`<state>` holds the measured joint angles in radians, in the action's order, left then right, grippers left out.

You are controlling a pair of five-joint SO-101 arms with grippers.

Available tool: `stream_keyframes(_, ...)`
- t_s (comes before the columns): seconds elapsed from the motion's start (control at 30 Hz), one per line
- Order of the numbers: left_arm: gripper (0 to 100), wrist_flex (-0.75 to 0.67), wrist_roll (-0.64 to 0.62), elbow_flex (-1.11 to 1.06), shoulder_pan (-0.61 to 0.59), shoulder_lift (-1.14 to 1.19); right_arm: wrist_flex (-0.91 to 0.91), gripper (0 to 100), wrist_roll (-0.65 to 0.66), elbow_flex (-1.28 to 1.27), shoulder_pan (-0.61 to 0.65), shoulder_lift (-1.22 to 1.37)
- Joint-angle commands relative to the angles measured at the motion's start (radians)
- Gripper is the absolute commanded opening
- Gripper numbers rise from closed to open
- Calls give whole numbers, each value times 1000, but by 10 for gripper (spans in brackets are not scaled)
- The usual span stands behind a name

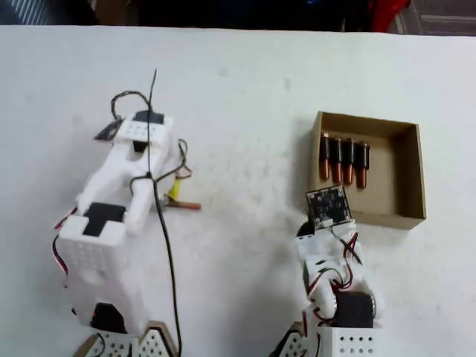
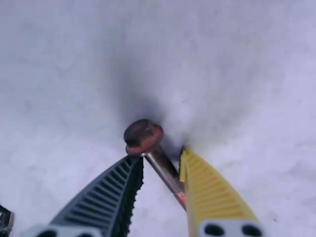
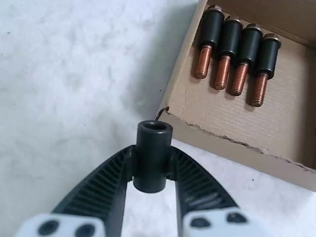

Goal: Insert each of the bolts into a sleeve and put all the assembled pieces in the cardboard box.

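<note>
Left gripper (image 2: 161, 162) straddles the bolt (image 2: 143, 134) lying on the desk (image 2: 69, 69), jaws apart: close squarely on the shank. Right gripper (image 3: 152, 170) clamps the sleeve (image 3: 153, 143) by the box's (image 3: 224, 142) near-left corner; hold its bore steady.

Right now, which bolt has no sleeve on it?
The bolt at the left pincer: bare copper shank. The four bolts in the cardboard box each wear a black sleeve.
</note>
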<state>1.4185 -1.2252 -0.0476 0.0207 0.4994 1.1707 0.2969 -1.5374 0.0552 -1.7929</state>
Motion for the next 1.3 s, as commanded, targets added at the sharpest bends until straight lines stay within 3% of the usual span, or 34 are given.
stream_keyframes(0.0,107,5,-5,18,-22,13,-22,16,-8,11,1,-10)
stream_keyframes(0.13,19,5,-5,18,-27,5,-22,16,-8,11,1,-10)
stream_keyframes(0.37,22,5,18,18,-25,4,-22,16,-8,11,1,-10)
stream_keyframes(0.47,22,12,129,41,-22,2,-22,16,-8,11,1,-10)
stream_keyframes(0.6,22,130,304,149,-22,5,-22,16,-8,11,1,-10)
stream_keyframes(0.8,23,290,710,308,-22,13,-22,16,-8,11,1,-10)
stream_keyframes(1.0,22,308,1079,310,-24,15,-22,16,-8,11,1,-10)
stream_keyframes(1.27,21,212,1115,305,-12,13,-22,16,-8,11,1,-10)
